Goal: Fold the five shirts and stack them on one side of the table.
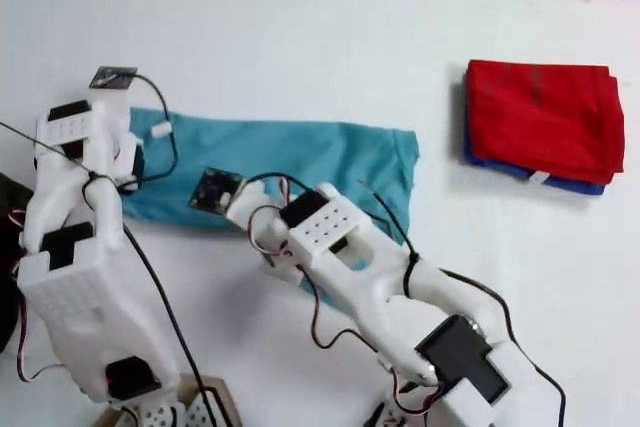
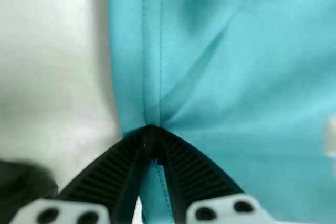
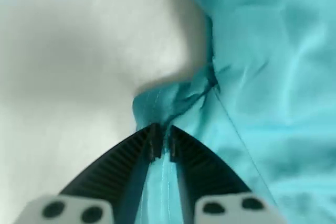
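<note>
The teal shirt is plain, with no print and seams in matching thread, on a white surface. Off to one side of it sits a plain red shirt, with a blue shirt edging out beneath. The left gripper and right gripper are black and ribbed, on white bases.

Left claw pinched tight on the stitched hem of the teal shirt, black ribbed fingers meeting at the tip. White bench beside the hem.
</note>
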